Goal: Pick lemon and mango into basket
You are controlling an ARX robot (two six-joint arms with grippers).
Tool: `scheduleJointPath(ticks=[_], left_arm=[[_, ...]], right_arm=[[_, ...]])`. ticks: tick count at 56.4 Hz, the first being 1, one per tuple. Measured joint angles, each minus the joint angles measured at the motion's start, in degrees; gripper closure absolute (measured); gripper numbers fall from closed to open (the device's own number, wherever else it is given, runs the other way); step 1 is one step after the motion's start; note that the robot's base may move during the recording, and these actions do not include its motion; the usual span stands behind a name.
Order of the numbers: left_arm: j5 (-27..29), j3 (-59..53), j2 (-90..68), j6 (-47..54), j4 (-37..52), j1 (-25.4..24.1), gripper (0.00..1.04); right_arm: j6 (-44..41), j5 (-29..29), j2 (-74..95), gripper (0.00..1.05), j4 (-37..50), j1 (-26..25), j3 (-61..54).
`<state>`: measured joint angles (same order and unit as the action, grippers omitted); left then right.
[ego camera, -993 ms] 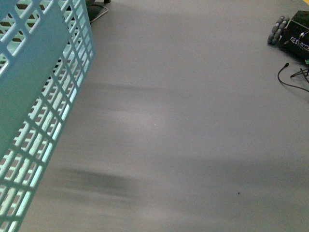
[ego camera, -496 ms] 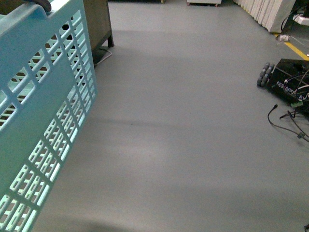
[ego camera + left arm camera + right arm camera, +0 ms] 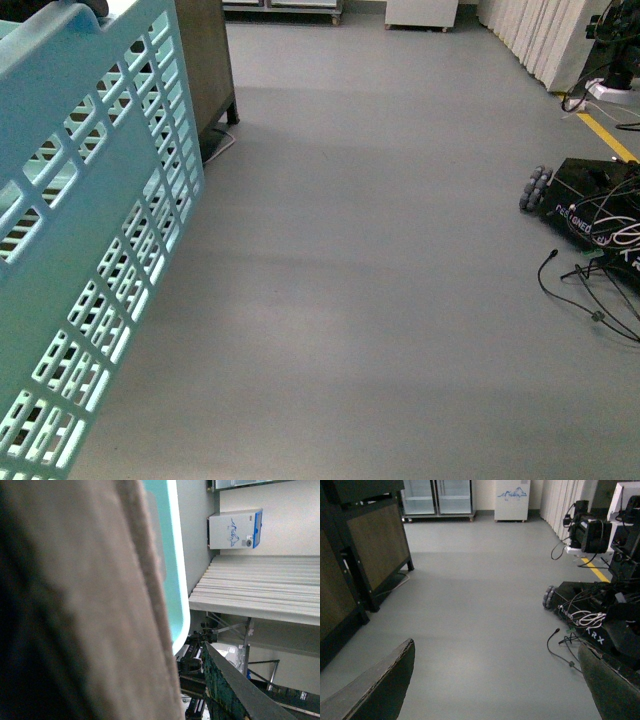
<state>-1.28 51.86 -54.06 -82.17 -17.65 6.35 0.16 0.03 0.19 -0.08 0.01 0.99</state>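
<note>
Basket hangs tilted at left arm's side, no lemon or mango in sight; right gripper gapes empty toward floor; left gripper holds the basket by its rim

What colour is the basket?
The basket is light teal, clearest in the front view.

open: floor at 12 o'clock | blocked: basket wall at 9, cabinet at 11, black cart and cables at 3
</note>
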Motion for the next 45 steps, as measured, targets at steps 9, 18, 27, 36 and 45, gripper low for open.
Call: scheduleJointPath(ticks=[9, 18, 27, 36, 45], left_arm=[[-0.02, 0.00, 0.00, 0.00, 0.00, 0.00, 0.79], [-0.09, 0.00, 0.00, 0.04, 0.00, 0.00, 0.79], [-0.11, 0.00, 0.00, 0.02, 0.00, 0.00, 0.79], [0.00, 0.00, 0.00, 0.02, 0.00, 0.00, 0.79], [-0.04, 0.02, 0.00, 0.02, 0.00, 0.00, 0.79]], right_arm=[[0.00, 0.02, 0.00, 0.09, 0.00, 0.00, 0.00], [0.00, -0.02, 0.00, 0.09, 0.00, 0.00, 0.00], [0.02, 0.00, 0.00, 0.09, 0.00, 0.00, 0.00], [0.00, -0.02, 0.00, 0.09, 0.00, 0.00, 0.00], [-0.02, -0.02, 0.00, 0.09, 0.00, 0.00, 0.00]])
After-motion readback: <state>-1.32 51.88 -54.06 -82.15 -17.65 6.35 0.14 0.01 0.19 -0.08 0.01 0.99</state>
